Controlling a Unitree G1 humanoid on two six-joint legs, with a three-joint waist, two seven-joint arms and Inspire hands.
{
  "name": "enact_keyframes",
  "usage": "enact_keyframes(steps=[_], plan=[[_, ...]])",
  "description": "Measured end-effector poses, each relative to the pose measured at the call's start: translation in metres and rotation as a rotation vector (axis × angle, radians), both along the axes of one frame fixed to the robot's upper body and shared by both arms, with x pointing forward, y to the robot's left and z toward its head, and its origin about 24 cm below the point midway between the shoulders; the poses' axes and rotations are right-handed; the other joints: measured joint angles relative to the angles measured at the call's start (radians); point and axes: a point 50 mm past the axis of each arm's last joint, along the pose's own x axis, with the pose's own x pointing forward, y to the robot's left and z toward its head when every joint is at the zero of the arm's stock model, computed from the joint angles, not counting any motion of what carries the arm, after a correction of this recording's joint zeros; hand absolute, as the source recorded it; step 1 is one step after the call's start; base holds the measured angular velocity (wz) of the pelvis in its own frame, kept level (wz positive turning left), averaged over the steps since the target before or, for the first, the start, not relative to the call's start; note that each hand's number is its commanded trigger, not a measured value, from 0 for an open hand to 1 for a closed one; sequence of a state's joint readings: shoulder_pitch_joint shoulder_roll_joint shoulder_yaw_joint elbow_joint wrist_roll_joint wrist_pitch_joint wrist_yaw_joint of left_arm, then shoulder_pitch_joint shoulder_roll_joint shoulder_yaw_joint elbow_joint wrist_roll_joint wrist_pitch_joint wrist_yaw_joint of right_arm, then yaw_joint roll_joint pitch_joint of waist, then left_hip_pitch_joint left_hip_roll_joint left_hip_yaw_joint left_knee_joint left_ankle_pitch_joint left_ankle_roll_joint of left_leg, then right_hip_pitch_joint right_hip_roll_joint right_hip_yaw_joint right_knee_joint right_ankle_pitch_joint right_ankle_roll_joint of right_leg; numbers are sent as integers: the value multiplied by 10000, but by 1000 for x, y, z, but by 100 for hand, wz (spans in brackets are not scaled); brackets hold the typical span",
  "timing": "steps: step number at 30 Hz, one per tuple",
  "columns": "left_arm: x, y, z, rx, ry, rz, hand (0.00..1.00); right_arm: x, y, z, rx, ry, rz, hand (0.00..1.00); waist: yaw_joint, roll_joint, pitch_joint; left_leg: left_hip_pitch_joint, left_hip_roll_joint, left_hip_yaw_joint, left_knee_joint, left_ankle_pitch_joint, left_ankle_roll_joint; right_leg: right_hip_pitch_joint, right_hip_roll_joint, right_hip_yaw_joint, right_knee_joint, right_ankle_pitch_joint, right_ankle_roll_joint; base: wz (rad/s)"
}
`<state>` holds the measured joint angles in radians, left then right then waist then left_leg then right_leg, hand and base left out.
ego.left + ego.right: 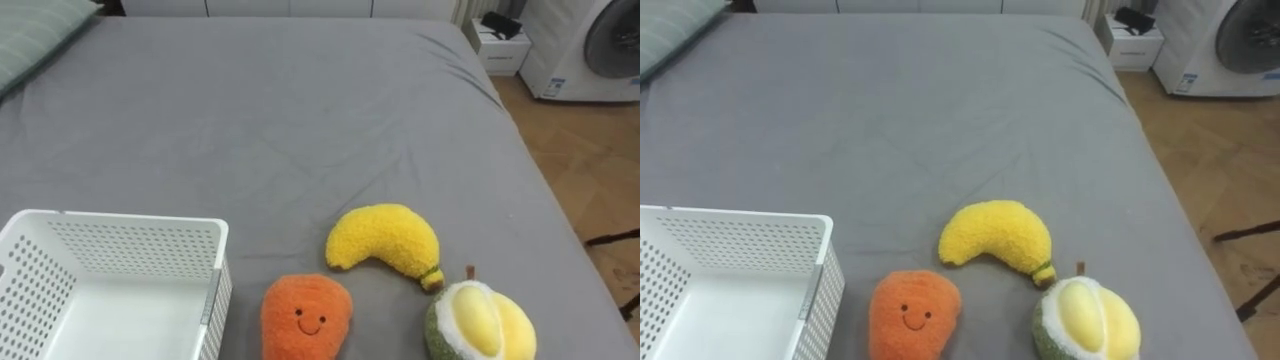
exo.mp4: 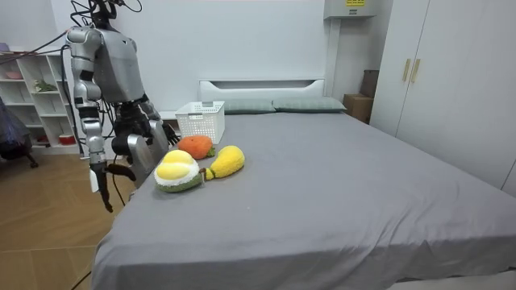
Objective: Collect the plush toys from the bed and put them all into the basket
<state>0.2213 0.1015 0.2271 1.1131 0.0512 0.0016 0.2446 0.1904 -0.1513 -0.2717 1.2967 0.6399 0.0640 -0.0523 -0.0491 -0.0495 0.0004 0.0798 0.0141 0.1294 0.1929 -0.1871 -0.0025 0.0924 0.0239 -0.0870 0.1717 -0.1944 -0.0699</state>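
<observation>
Judging plush banana (image 1: pixel 385 240) light, soft, non-slip: grasp its middle; right hand (image 2: pixel 106 187) and left hand (image 2: pixel 158 133) open.

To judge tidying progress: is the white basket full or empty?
Empty in the part shown: the white basket has a bare floor, and the plush banana, orange toy and durian lie on the bed outside it.

A home bedroom: a wide bed under a grey sheet (image 2: pixel 339 185) takes the middle of the room view, with a white headboard (image 2: pixel 262 86) and grey-green pillows (image 2: pixel 302 105) at its far end, tall white wardrobe doors (image 2: pixel 451 80) at right, and a white front-loading washing machine (image 1: pixel 590 45) on wooden parquet floor (image 1: pixel 590 170) upper right in the left eye view
</observation>
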Motion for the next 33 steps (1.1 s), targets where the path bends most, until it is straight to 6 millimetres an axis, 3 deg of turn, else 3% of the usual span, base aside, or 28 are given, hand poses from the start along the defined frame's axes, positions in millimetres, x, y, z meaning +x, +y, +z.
enact_keyframes(steps=[3, 7, 15, 19, 25, 33], plan=[[0, 4, 1, 92, 1, 22, 0, 15, -17, 6, -882, -252, -133, 0, -61, -83, -21, -31, -2, 25, -3, 1, 4, -44, -7, -3, 13, 16, 0, -2], [-1, 6, 2, 181, 1, -96, 0, 47, -37, 18, -2314, -1055, 88, 0, -39, -136, 8, -30, -4, 20, -20, 4, 6, -48, -6, -15, 7, 19, -6, 0], [1, 8, 3, 287, -107, -340, 0, 117, -53, 52, -4238, -3114, 1489, 0, 58, -269, 79, -108, -9, 34, -37, 7, 8, -141, 3, 51, -24, 19, -3, 0], [7, 8, 5, 253, -344, -584, 0, 149, -50, 74, -5094, -4428, 2499, 0, 233, -313, 78, -381, 16, 72, 43, 7, 8, -402, 11, 37, 11, 103, -30, -2], [8, 7, 6, 276, -445, -707, 0, 184, -38, 99, -5899, -5712, 4141, 0, 365, -214, 17, -371, 29, 87, -14, 7, 8, -403, 28, 44, 6, 115, -37, 0], [11, 5, 5, 155, -462, -1010, 0, 204, -20, 111, -6271, -6369, 5616, 0, 570, -170, 9, -353, 29, 100, -53, 8, 8, -393, 18, 29, -19, 116, -35, 0]])
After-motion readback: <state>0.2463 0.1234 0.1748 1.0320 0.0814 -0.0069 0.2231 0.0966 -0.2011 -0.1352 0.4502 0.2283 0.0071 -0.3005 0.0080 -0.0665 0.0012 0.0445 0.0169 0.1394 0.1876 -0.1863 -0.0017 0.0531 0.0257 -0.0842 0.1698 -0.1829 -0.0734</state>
